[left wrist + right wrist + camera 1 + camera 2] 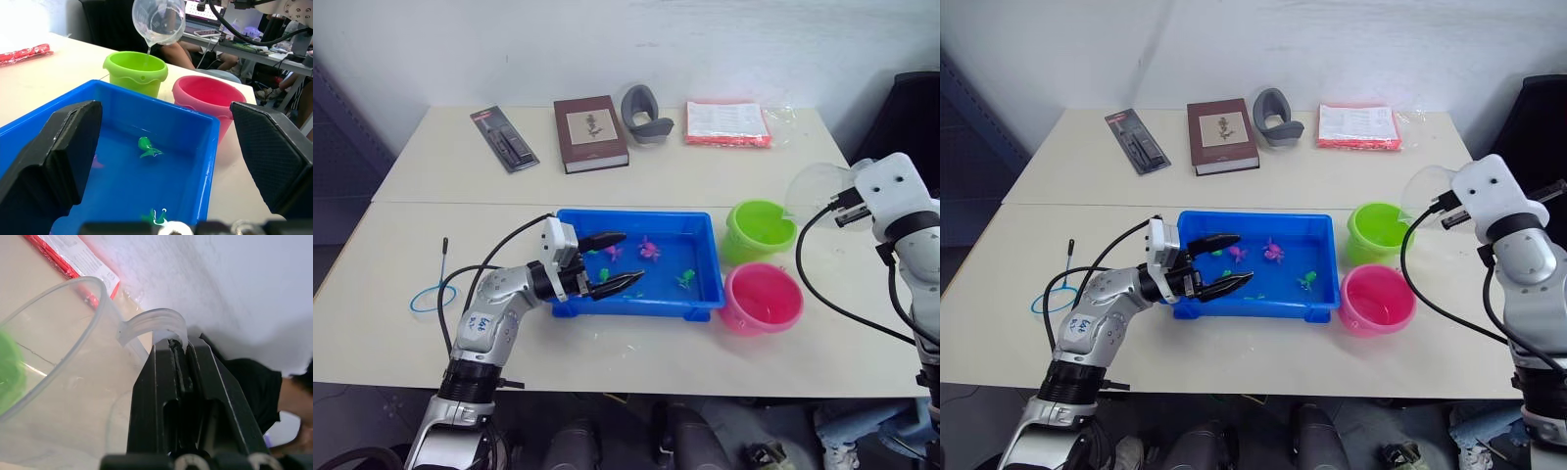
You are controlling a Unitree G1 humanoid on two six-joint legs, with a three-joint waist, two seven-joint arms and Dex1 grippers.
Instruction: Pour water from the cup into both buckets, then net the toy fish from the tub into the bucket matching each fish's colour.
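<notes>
My right gripper (176, 345) is shut on the handle of the clear cup (813, 191), which is tipped above the lime green bucket (759, 227). In the left wrist view a thin stream of water falls from the cup (159, 22) into that bucket (136, 71). The pink bucket (762, 297) stands just in front of it, right of the blue tub (636, 304). Pink fish (649, 249) and green fish (686, 279) lie in the tub's water. Over the tub's left end my left gripper (630, 258) hangs open, holding nothing. The blue-rimmed net (433, 294) lies on the table at the far left.
Along the table's back edge lie a black package (504, 139), a brown book (590, 133), a grey curved object (646, 116) and a red-edged packet (726, 123). A black chair (911, 117) stands at the right. A person (186, 54) sits beyond the table.
</notes>
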